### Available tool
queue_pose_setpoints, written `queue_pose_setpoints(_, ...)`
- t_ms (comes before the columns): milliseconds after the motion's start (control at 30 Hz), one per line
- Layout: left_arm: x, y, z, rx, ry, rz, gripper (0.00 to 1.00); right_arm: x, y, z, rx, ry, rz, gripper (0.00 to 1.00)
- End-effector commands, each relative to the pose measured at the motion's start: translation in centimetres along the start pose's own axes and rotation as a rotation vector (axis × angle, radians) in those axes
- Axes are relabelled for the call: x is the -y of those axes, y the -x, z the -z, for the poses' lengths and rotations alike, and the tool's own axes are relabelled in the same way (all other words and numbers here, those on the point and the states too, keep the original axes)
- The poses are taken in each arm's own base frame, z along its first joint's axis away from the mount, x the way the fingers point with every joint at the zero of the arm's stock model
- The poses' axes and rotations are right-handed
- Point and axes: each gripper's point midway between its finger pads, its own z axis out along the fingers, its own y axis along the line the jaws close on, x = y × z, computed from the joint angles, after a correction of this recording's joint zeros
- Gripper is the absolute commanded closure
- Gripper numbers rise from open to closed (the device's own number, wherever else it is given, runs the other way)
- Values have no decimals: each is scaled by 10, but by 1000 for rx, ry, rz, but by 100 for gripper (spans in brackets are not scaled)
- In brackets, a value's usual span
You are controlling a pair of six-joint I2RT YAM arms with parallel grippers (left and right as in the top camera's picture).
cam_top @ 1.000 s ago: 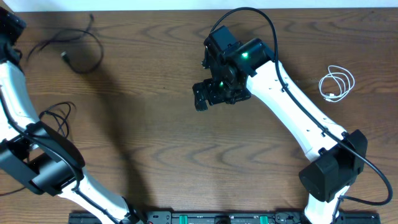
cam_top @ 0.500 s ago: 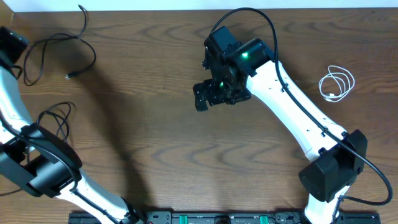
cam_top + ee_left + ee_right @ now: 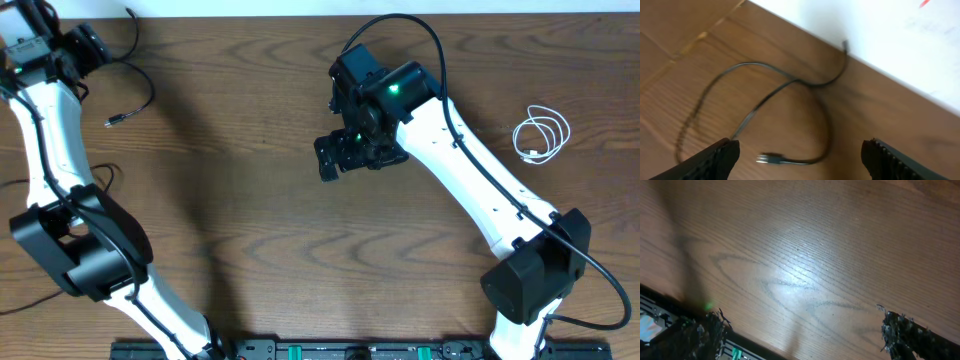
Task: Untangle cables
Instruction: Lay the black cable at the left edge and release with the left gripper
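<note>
Left arm is reaching to the far left corner of the table [image 3: 240, 200]. Left jaws are standing wide, fingertips [image 3: 720, 156] well apart, gripping nothing. One black cable [image 3: 826, 120] is lying loose on the wood just ahead of those jaws, looping between the two fingertips' lines; its plug [image 3: 769, 159] is resting nearest the jaws, closer to the left fingertip, and its other end is running out to the table's far edge. Wrist picture is blurred, so finer detail is not showing. A second black cable [image 3: 104, 168] is lying well behind the left jaws, partly hidden by the arm. Right jaws are hanging over mid-table, also spread wide, fingertips [image 3: 700, 337] at either side of bare wood, holding nothing. The white cable [image 3: 541, 136] is sitting coiled far off to the right jaws' side, well apart from both black ones and from either set of jaws.
</note>
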Motion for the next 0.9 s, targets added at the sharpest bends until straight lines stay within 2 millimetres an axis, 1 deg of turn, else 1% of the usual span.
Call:
queue_pose_setpoints(0,-37,-30,-34,-94,140,-189,17,-1,-3,3,8,-11,14,1)
queue_pose_setpoints(67,-43,-42,-46,-129,143,-236,17,-1,-2,3,11,-10,14,1)
queue_pose_setpoints(133,-51,-49,-55,-146,151,-232,16,-1,-1,3,15,-12,15,1)
queue_pose_setpoints(267,-66,-58,-66,-165,171,-231,16,-1,0,3,20,-14,15,1)
queue_pose_setpoints(367,-82,-65,-72,-185,216,-222,16,-1,0,3,20,-14,16,1)
queue_pose_setpoints(467,-93,-74,-76,-209,225,-210,17,-1,1,3,25,-12,16,1)
queue_pose_setpoints(500,-95,-76,-77,-215,227,-207,23,-1,2,3,27,-12,17,1)
queue_pose_setpoints(567,-99,-76,-77,-217,232,-201,39,-1,2,3,27,-11,17,1)
queue_pose_setpoints(600,-101,-76,-77,-216,233,-199,49,-1,2,3,27,-11,17,1)
queue_pose_setpoints(667,-104,-76,-77,-213,238,-186,58,-1,2,3,27,-11,17,1)
queue_pose_setpoints(733,-107,-76,-77,-216,238,-180,61,-1,2,3,27,-11,17,1)
queue_pose_setpoints(800,-108,-77,-76,-218,240,-177,62,-1,2,3,27,-11,17,1)
queue_pose_setpoints(867,-105,-79,-77,-223,212,-174,61,-1,2,3,27,-12,17,1)
